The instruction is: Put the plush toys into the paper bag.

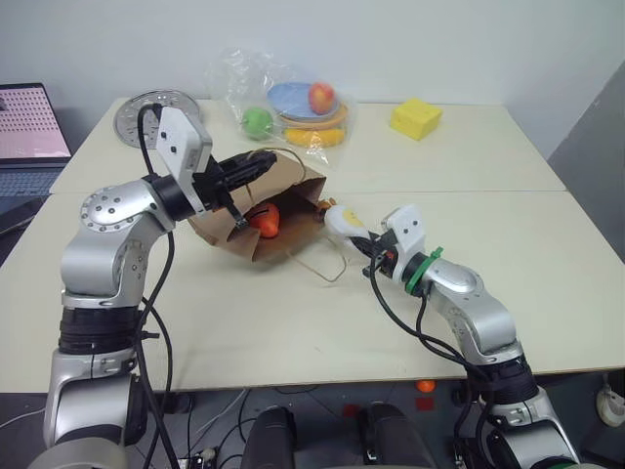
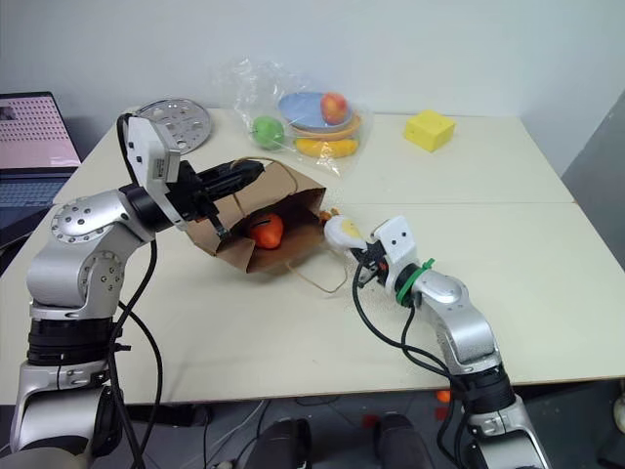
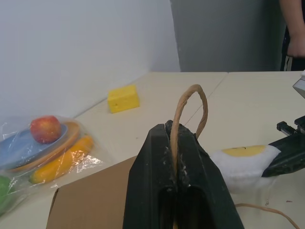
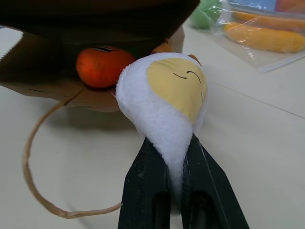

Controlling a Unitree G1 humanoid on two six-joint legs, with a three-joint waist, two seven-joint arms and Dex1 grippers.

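Paper bag (image 1: pixel 256 217) mouth gapes; carrot (image 1: pixel 265 220) inside partly fills it.

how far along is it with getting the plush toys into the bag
About halfway. Done: the orange carrot already lies inside the paper bag. In hand: the left gripper holds the bag's twine handle, and the right gripper is shut on the egg plush, just outside the mouth. Left: getting the egg in.

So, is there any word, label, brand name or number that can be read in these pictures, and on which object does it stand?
None: no word, brand name or number can be read.
Laptop screen: a pink grid of small marks, too small to read.
Egg plush toy: a drawn face, no text.
Paper bag, yellow block and clear plastic bag: no print visible.
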